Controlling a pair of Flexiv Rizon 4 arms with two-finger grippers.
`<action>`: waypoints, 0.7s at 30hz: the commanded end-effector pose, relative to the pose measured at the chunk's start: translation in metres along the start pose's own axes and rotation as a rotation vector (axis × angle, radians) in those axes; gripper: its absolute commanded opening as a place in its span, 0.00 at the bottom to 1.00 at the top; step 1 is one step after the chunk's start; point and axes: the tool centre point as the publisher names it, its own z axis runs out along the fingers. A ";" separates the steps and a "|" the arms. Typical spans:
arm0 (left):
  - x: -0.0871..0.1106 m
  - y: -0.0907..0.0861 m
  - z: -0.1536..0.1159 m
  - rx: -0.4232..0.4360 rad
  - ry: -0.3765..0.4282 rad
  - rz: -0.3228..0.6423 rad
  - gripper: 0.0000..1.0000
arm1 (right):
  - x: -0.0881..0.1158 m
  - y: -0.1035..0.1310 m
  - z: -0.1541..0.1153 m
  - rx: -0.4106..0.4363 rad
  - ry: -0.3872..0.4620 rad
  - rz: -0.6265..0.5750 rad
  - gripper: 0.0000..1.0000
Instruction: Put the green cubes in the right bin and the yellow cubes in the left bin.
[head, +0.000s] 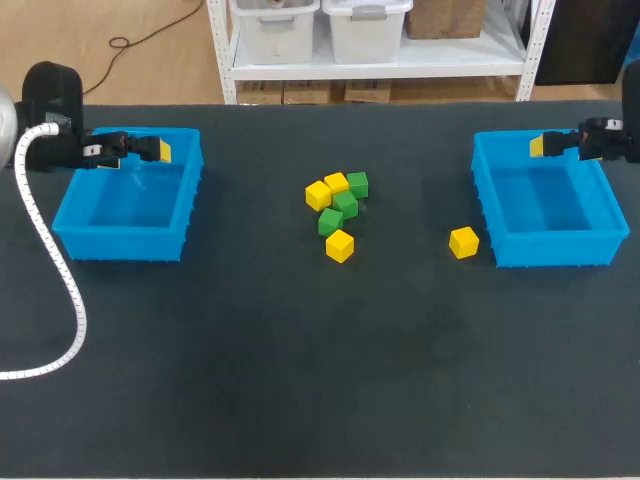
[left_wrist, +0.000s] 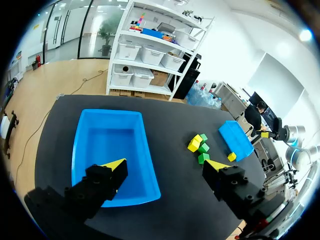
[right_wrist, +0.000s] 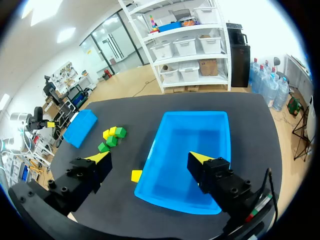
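Dark grey table (head: 300, 380), matte top. Light wood floor (head: 130, 50) beyond its far edge. White metal shelving (head: 380, 68) stands there, holding white lidded bins (head: 275, 25) (one cardboard box (head: 445, 15) beside them). Glass partitions (left_wrist: 75, 30), white walls (left_wrist: 240, 40), bright ceiling panels (right_wrist: 65, 35).

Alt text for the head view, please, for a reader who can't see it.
Three green cubes and three yellow cubes sit clustered mid-table between two empty blue bins; a fourth yellow cube lies beside the right bin. The left hand hangs over the left bin, the right hand over the right bin, both holding nothing.
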 end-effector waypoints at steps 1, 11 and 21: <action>0.001 0.001 0.000 0.007 -0.006 0.001 1.00 | 0.000 0.001 -0.001 0.004 0.000 0.000 1.00; 0.001 0.001 0.000 0.007 -0.006 0.001 1.00 | -0.004 0.003 0.001 0.009 0.004 -0.012 1.00; 0.001 0.001 0.000 0.007 -0.006 0.001 1.00 | -0.052 0.021 0.024 0.014 0.124 -0.219 1.00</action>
